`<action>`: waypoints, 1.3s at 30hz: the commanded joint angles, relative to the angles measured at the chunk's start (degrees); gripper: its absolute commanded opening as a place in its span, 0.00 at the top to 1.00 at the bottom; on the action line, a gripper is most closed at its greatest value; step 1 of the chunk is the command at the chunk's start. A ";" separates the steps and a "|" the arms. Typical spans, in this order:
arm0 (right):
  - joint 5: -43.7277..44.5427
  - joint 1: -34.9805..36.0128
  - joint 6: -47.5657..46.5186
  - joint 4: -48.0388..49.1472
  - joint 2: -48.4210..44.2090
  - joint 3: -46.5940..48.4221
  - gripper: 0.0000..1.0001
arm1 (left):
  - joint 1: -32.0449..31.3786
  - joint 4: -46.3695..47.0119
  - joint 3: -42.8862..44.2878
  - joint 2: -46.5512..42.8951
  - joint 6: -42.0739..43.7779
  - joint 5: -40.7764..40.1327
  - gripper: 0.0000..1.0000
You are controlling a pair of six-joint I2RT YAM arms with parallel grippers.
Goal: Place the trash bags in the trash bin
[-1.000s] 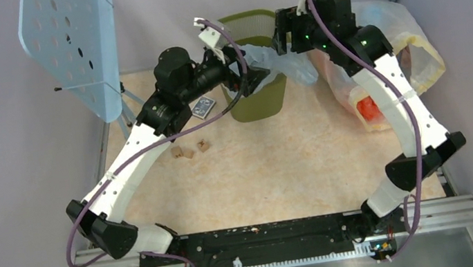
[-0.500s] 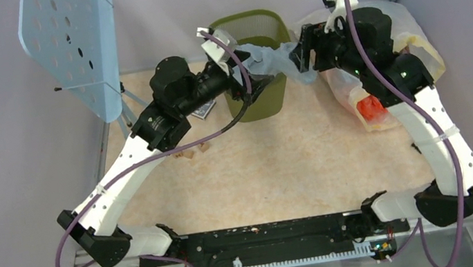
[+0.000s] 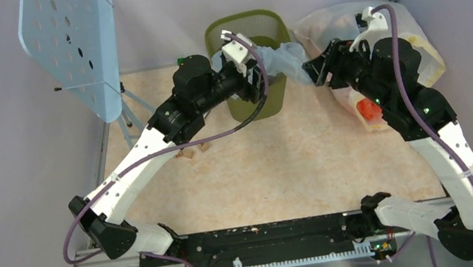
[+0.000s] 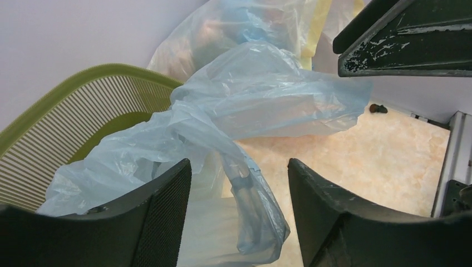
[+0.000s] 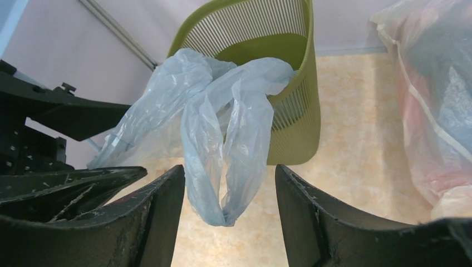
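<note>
- Jaws on your left gripper (image 4: 239, 167) are standing apart, unclenched. The trash bag (image 4: 250, 105) is running down through the gap between them. It is brushing the left-hand finger and leaving bare space beside the right-hand one, so nothing is being pinched.
- Ahead of that gripper and off to its left, the trash bin (image 4: 67, 117) is showing its ribbed olive wall and rounded rim. The pale blue bag is coming off that rim and billowing out straight in front of your fingers.
- Up and to the right of the left gripper, a black finger of the other arm is poking into view, right at the edge of the plastic.
- Your right gripper (image 5: 228, 169) is released too. Its jaws are sitting wide, and a loop of the bag is dangling in the gap between them, apparently touching neither.
- Straight beyond the right gripper, the bin is standing upright on the table (image 3: 280, 162). The bag is draping over the rim nearest you and hanging down the outside of the wall.
- Off to the right of that gripper, the big clear sack (image 5: 434, 111) stuffed with coloured items is lying just beside the bin.
- From above, you are facing the two grippers toward each other across the bag. The left one is hovering clear of the bin's near wall, and the right one is hovering between bin and sack, just beside the bag's loose end.
</note>
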 commanded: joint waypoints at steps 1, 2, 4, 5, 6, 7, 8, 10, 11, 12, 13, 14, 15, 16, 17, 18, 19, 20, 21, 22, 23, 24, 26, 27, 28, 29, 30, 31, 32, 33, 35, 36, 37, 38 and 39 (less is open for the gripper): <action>-0.83 -0.09 4.56 3.04 -0.23 -2.04 0.40 | -0.60 0.62 3.12 -0.21 2.38 -3.10 0.38; -1.26 -0.15 5.26 2.89 -0.29 -2.71 0.41 | -0.62 0.47 3.04 -0.48 2.30 -4.56 0.44; -2.85 -0.12 7.40 3.67 -0.90 -5.07 0.42 | -0.61 0.72 2.32 -1.40 2.00 -7.74 0.57; -3.79 -0.13 8.20 4.59 -1.35 -6.57 0.43 | -0.63 0.91 1.89 -2.00 1.75 -9.20 0.67; -6.03 -0.13 9.12 5.54 -1.71 -8.03 0.43 | -0.65 1.06 1.36 -2.67 1.17 -10.77 0.75; -7.49 -0.09 9.93 6.31 -1.94 -9.31 0.43 | -0.61 1.34 0.88 -3.40 0.68 -11.59 0.84; -8.76 -0.16 10.54 6.96 -1.98 -10.52 0.43 | -0.62 1.84 0.03 -4.21 -0.07 -11.74 0.92; -11.11 -0.09 11.27 7.79 -1.97 -12.50 0.48 | -0.60 2.86 -1.84 -6.31 -1.51 -13.61 1.00; -11.42 -0.10 11.41 7.85 -2.03 -13.27 0.51 | -0.60 3.23 -2.91 -7.13 -2.31 -14.06 1.00; -11.32 -0.10 11.34 7.74 -2.26 -13.86 0.54 | -0.63 3.45 -4.05 -8.00 -3.10 -14.59 1.00; -10.80 -0.13 11.14 7.63 -2.69 -14.63 0.56 | -0.60 3.43 -5.02 -8.79 -3.78 -15.44 1.00; -9.90 -0.09 10.89 7.35 -3.26 -15.31 0.57 | -0.62 3.26 -6.12 -9.54 -3.94 -16.76 1.00; -8.67 -0.09 10.48 7.02 -3.94 -15.92 0.58 | -0.55 3.05 -7.05 -10.44 -5.88 -18.69 1.00; -7.62 -0.13 10.03 6.65 -4.55 -16.43 0.59 | -0.47 3.09 -8.29 -11.33 -6.85 -20.65 1.00; -6.44 -0.09 9.39 6.29 -5.06 -16.93 0.59 | -0.38 3.27 -9.55 -12.26 -7.66 -22.70 1.00; -5.09 -0.09 8.55 5.79 -5.43 -17.23 0.60 | -0.15 3.45 -10.82 -13.25 -8.45 -24.72 1.00; -3.69 -0.09 7.84 4.55 -5.71 -17.33 0.60 | 0.03 3.69 -12.15 -14.20 -9.12 -26.50 1.00; -1.59 -0.09 7.06 3.53 -5.88 -17.30 0.60 | 0.28 3.96 -13.41 -15.14 -9.59 -28.08 1.00; 0.05 -0.11 6.28 2.49 -5.97 -17.09 0.58 | 0.61 4.23 -14.62 -15.89 -9.82 -29.10 1.00; 1.05 -0.09 5.44 1.78 -6.09 -16.82 0.55 | 0.81 4.60 -15.76 -16.65 -9.95 -29.86 1.00; 1.03 -0.10 3.97 1.69 -6.46 -16.53 0.51 | 1.00 4.76 -16.68 -17.21 -10.13 -30.19 1.00; 0.16 -0.13 1.82 1.82 -6.96 -16.29 0.46 | 1.18 5.01 -17.47 -17.60 -10.37 -30.32 1.00; -2.44 0.02 -5.37 1.19 -8.02 -14.55 0.37 | 1.31 5.26 -18.56 -18.13 -10.68 -30.13 1.00; -2.06 0.31 -8.79 0.00 -8.43 -13.37 0.30 | 1.33 5.49 -18.97 -18.41 -10.66 -29.80 1.00; 0.14 0.60 -12.01 -1.45 -8.76 -11.89 0.25 | 1.33 5.75 -19.33 -18.69 -10.73 -29.29 1.00; 2.22 0.72 -14.57 -2.43 -8.95 -10.61 0.23 | 1.33 5.80 -19.68 -19.03 -10.73 -28.64 1.00; 3.75 0.78 -16.86 -2.98 -9.23 -9.62 0.22 | 1.33 5.85 -19.80 -19.31 -10.94 -28.19 1.00; 4.89 0.79 -18.68 -3.13 -9.44 -8.74 0.21 | 1.29 6.10 -19.85 -19.46 -11.12 -28.01 1.00; 4.99 0.86 -20.56 -2.94 -9.61 -8.01 0.21 | 1.31 6.09 -19.71 -19.56 -11.17 -27.68 1.00; 4.28 0.86 -21.96 -2.73 -9.51 -7.20 0.22 | 1.33 5.99 -19.42 -19.52 -11.11 -27.50 1.00; 2.35 0.99 -24.00 -2.24 -8.94 -5.64 0.26 | 1.33 5.48 -18.69 -19.23 -10.83 -27.37 1.00; 1.49 1.32 -25.34 -2.28 -8.41 -4.79 0.28 | 1.33 5.38 -18.39 -19.21 -10.82 -27.34 1.00; 1.86 1.91 -26.48 -2.55 -7.76 -3.80 0.31 | 1.33 5.33 -18.18 -19.11 -10.82 -27.34 1.00; 2.36 2.50 -27.82 -3.09 -6.91 -2.78 0.36 | 1.33 5.32 -18.07 -19.04 -10.84 -27.18 1.00; 2.77 3.01 -29.61 -3.80 -6.14 -1.89 0.39 | 1.33 5.15 -17.82 -18.88 -10.88 -26.92 1.00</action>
